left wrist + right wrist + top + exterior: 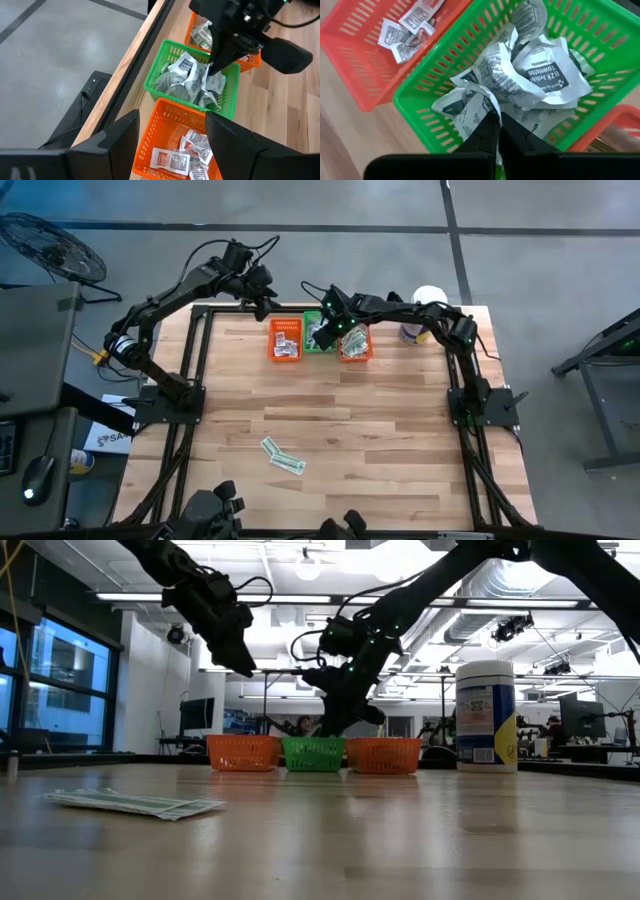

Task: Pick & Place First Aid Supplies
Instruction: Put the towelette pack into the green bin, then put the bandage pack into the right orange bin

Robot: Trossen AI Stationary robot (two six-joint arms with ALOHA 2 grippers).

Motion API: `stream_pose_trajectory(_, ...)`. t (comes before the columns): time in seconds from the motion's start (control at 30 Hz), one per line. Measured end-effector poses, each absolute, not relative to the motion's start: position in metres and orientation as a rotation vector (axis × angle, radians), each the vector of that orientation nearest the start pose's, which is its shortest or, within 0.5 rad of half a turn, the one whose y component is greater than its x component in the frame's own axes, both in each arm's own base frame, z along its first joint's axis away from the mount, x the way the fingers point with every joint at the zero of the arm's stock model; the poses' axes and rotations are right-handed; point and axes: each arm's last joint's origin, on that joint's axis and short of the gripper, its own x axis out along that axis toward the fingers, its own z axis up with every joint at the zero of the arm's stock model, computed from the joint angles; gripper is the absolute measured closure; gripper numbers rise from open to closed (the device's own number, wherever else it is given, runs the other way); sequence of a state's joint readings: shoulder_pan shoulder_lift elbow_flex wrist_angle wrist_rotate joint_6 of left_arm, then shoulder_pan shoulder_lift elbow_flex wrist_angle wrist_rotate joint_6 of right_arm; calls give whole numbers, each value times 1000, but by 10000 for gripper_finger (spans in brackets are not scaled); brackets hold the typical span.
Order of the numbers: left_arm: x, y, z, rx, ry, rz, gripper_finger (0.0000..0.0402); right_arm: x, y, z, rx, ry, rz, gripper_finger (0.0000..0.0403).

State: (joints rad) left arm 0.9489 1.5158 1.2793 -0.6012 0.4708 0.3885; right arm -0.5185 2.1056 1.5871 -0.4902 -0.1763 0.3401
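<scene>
We see the green basket (600, 65) heaped with white towelette packets (540, 75), where the right gripper (492, 132) pinches one. Our left gripper (172, 135) hovers open above an orange basket (160, 125) of packets.

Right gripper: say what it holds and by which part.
The right gripper is shut on a white towelette packet in the green basket, pinching its crumpled edge. The left gripper holds nothing.

Left arm: I see it reaching over the table's far edge, bent at the elbow.
Left gripper (243, 662): fingers apart, hanging in the air.
Right gripper (496, 131): fingers together, pointing down, seemingly pinching paper.
</scene>
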Motion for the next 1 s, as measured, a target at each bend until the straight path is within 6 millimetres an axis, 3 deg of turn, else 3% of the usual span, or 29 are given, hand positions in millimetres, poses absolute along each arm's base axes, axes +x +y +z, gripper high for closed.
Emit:
stream_pose_trajectory(0.17, 198, 252, 299, -187, 699, 298, 182, 392, -217, 180, 668, 897, -452, 377)
stream_pose_trajectory(0.57, 195, 249, 298, -210, 725, 292, 182, 392, -216, 192, 657, 858, -427, 240)
stream_pose_trajectory(1.0, 177, 224, 319, -256, 743, 293, 182, 376, -207, 248, 524, 778, -434, 222)
